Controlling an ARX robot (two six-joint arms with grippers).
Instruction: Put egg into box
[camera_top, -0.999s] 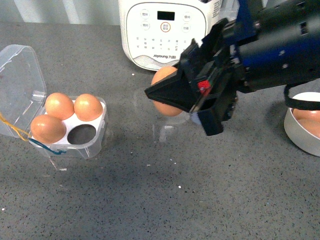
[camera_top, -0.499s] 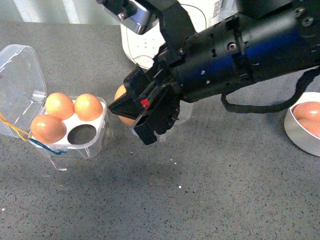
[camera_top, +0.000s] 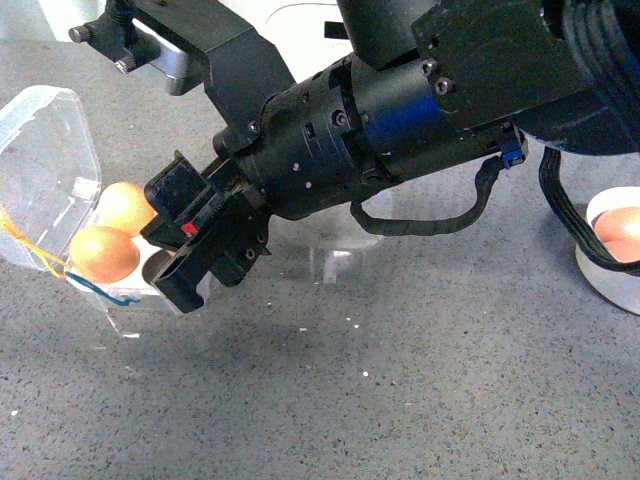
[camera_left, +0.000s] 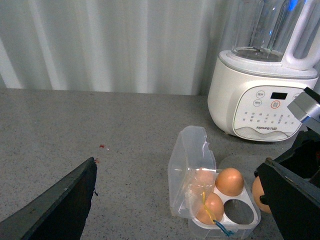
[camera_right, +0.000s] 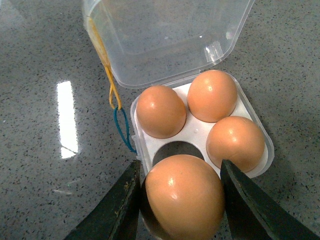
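Note:
My right gripper (camera_right: 179, 165) is shut on the egg (camera_right: 184, 197), an orange-brown one held between both fingers. It hangs just above the box (camera_right: 197, 131), over the one empty cell (camera_right: 175, 149). Three other brown eggs fill the remaining cells. The clear lid (camera_right: 165, 35) stands open, with yellow and blue strings at its hinge. In the front view the right gripper (camera_top: 190, 265) covers the egg and part of the box (camera_top: 45, 170). My left gripper (camera_left: 179, 162) is open, holds nothing, and faces the box (camera_left: 250, 223) from a distance.
A white cooker (camera_left: 262, 100) with buttons stands behind the box on the grey counter. A white round bowl (camera_top: 590, 262) holding more eggs sits at the far right. My right arm spans the middle of the front view.
My right gripper has carried the egg leftward from in front of the cooker to above the box. It now hides the empty cell and one egg in the front view.

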